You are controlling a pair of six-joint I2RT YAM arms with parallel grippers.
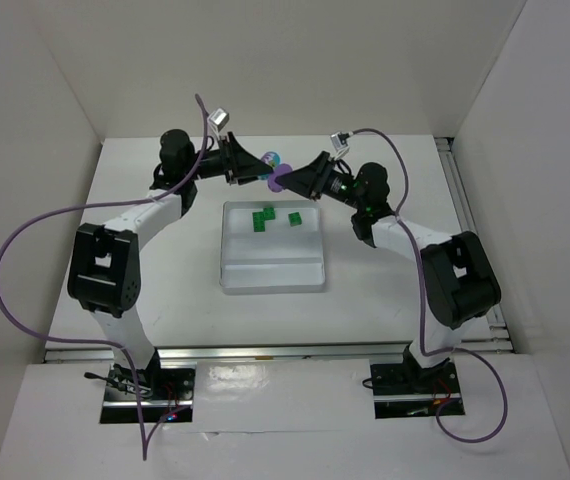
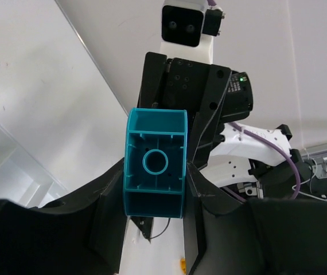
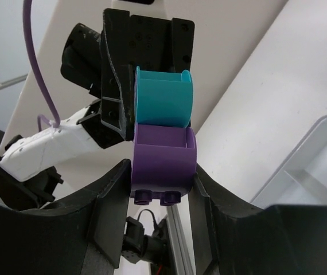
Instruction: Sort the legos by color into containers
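Clamped in left gripper (image 2: 155,197): hollow teal plastic brick (image 2: 155,166); right gripper (image 3: 159,183) grips purple plastic brick (image 3: 162,156) stacked on it, stack axis running arm-to-arm.

Right wrist view: the tray (image 3: 315,166) is cropped by the right edge, only a corner shows. Sides of the purple brick (image 3: 162,160) are covered by the right gripper (image 3: 161,186) jaws, which are cut off at the bottom edge.

Left wrist view: purple brick fully hidden behind the teal brick (image 2: 155,172). The left gripper (image 2: 155,195) jaws are cropped at bottom. A whitish ridged edge (image 2: 8,166) at left is cropped, can't tell if it's the tray.

Top view: both bricks tiny, half covered by gripper tips, joint unreadable. The green legos (image 1: 263,217) are too small to count; left clump is one piece or two, can't tell.
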